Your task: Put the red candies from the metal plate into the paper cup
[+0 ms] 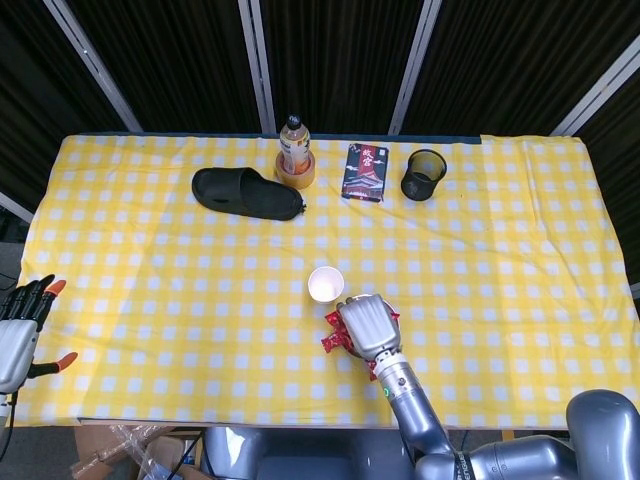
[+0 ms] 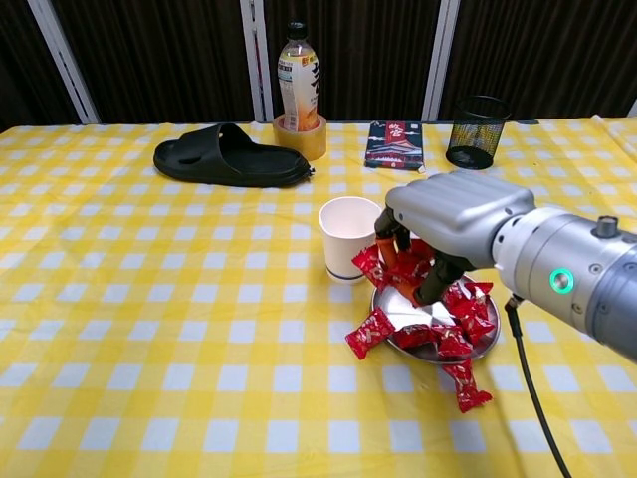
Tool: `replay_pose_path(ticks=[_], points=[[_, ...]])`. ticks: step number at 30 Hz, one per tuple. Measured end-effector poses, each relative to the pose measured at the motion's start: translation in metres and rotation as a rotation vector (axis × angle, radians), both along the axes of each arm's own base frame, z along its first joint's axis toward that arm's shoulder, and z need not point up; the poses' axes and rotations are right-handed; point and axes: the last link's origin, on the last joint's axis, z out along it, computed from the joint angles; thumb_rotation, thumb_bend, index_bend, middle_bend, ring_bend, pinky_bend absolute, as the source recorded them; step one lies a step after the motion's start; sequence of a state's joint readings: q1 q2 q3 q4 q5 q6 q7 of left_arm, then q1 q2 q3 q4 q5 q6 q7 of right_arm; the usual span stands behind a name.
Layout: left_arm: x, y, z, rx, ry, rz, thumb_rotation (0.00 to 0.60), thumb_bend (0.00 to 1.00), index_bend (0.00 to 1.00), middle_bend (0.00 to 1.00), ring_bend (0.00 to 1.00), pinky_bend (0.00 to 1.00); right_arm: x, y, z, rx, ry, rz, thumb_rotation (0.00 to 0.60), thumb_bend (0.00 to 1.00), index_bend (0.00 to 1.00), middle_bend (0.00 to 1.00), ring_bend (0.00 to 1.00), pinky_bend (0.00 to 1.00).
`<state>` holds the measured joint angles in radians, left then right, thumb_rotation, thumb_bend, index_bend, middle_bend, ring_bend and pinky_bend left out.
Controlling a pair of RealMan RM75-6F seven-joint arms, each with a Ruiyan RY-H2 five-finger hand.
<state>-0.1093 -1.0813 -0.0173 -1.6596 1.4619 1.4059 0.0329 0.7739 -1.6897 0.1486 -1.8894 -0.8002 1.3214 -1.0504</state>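
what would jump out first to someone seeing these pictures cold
The big grey right hand near the table's front edge, gripping a bunch of red candies lifted just beside the paper cup. Below it, more candies lie on the metal plate, two spilled onto the yellow checked cloth. A black slipper lies at the back.

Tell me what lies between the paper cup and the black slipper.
Only bare checked cloth lies between the paper cup and the black slipper; both views show it.

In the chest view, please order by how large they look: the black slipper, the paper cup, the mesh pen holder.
1. black slipper
2. paper cup
3. mesh pen holder
The cup is nearer the camera, so its lead over the holder is unsure.
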Motion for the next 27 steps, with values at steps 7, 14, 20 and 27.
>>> replay_pose_path(ticks=[7,14,20,27], points=[[-0.002,0.001,0.000,-0.007,-0.003,0.015,0.600,0.05,0.00,0.00,0.00,0.00,0.026,-0.013,0.018,-0.039,-0.013,0.030,0.600,0.49,0.58,0.52,0.70,0.85],[-0.002,0.002,0.002,-0.004,-0.005,0.013,0.600,0.05,0.00,0.00,0.00,0.00,0.049,-0.025,0.025,-0.058,-0.017,0.051,0.600,0.49,0.58,0.52,0.70,0.85],[-0.002,0.003,0.004,0.008,0.002,0.001,0.600,0.05,0.00,0.00,0.00,0.00,0.064,-0.034,0.016,-0.057,-0.010,0.064,0.600,0.49,0.58,0.52,0.70,0.85],[-0.002,0.004,0.006,0.022,0.008,-0.011,0.600,0.05,0.00,0.00,0.00,0.00,0.073,-0.045,-0.003,-0.054,0.007,0.071,0.600,0.49,0.58,0.52,0.70,0.85]])
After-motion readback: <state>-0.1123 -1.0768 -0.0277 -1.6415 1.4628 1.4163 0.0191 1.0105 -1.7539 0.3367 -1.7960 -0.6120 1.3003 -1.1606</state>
